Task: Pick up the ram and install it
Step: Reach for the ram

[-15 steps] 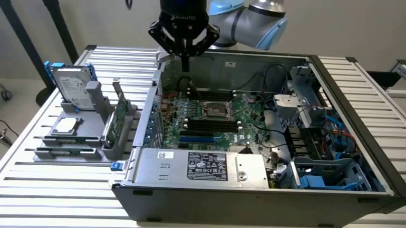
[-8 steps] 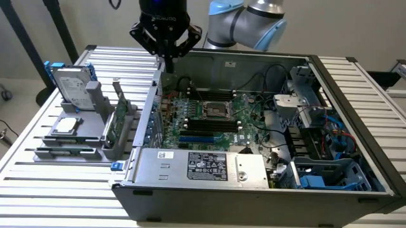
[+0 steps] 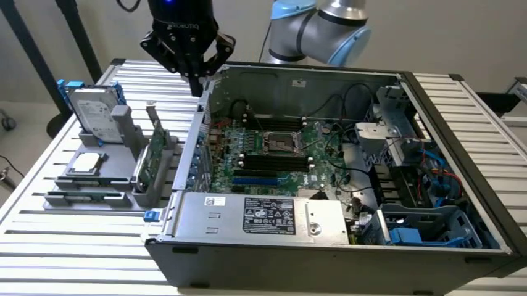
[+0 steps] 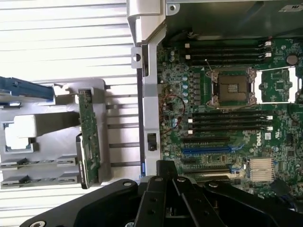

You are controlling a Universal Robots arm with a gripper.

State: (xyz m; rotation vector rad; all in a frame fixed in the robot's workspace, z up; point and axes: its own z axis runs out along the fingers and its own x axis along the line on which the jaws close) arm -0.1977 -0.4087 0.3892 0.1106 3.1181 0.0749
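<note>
Ram (image 3: pixel 85 197) lies in grey holder (image 3: pixel 123 132) beside open computer case (image 3: pixel 329 268).

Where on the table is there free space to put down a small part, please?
The slatted table is bare between the grey holder and its near edge, and again on the exterior view's right of the open computer case. The holder and the case's inside are crowded.

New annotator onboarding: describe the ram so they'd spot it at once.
On the exterior view's left, beside the open computer case, sits a grey holder. The ram lies along its near edge, in front of the square silver processor: a long thin green strip, unlike the taller upright card.
</note>
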